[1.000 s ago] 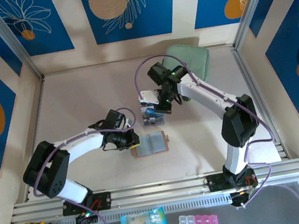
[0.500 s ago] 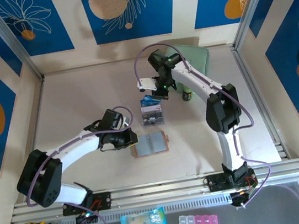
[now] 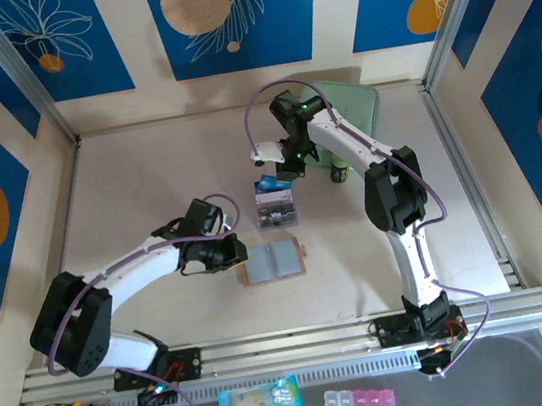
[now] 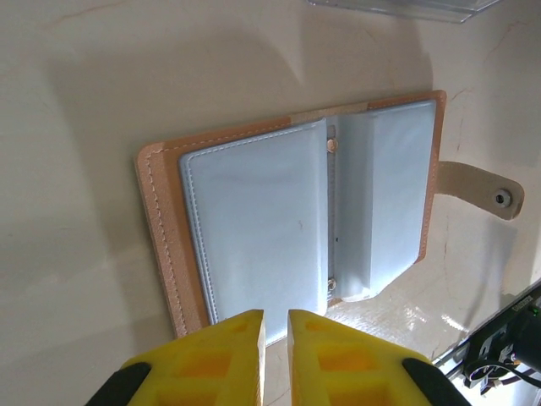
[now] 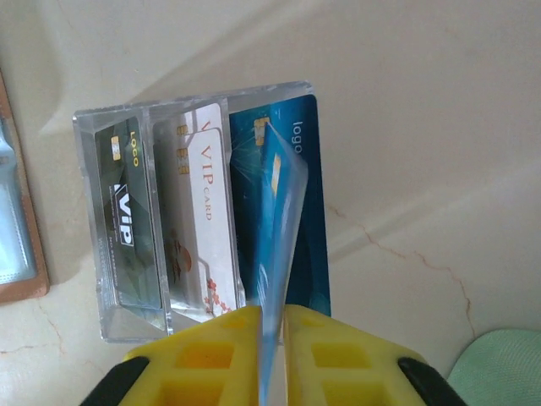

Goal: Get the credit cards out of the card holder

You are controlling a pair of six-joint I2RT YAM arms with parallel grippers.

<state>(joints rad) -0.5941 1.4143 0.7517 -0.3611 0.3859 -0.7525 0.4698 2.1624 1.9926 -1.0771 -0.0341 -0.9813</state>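
Open table point(image 3: 127, 183) far left; clear tray point(image 3: 274, 205) stands just beyond card holder point(image 3: 272, 262)

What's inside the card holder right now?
The card holder lies open; its grey pockets look empty, with no card showing. The left gripper covers its near edge, so that strip is hidden.

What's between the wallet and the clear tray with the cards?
Nothing, just bare table between the wallet and the clear tray; the right wrist camera shows it.
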